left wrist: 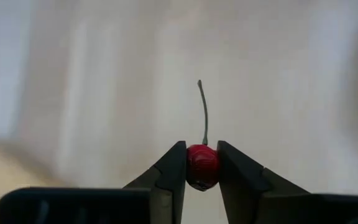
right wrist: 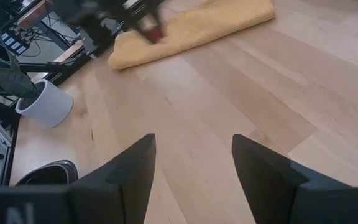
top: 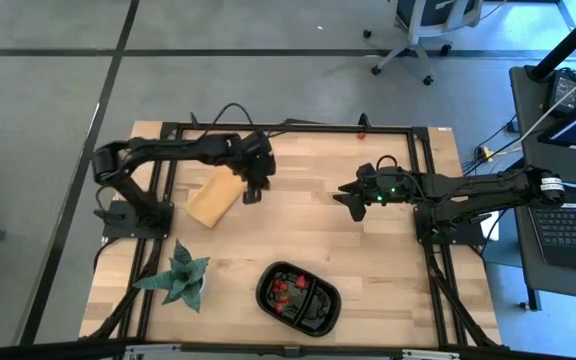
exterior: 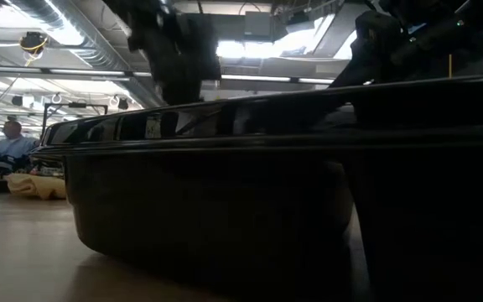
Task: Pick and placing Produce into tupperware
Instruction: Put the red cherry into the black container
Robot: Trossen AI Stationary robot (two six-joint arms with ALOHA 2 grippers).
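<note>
The left gripper (left wrist: 202, 163) is pinching a small round red cherry with a thin stem (left wrist: 202, 167), up by the yellow cloth (top: 214, 201). Next, I think, it must carry it to the shiny black plastic tray (top: 298, 297). The right gripper (right wrist: 193, 163) waits with its fingers apart.

Your left hand (top: 252, 193) hangs just beside the tan cloth (top: 214, 202); your right hand (top: 351, 199) hovers mid-desk (top: 388, 270). The tray (top: 299, 297) with red fruit (top: 286, 288) sits near the plant (top: 180, 276).
</note>
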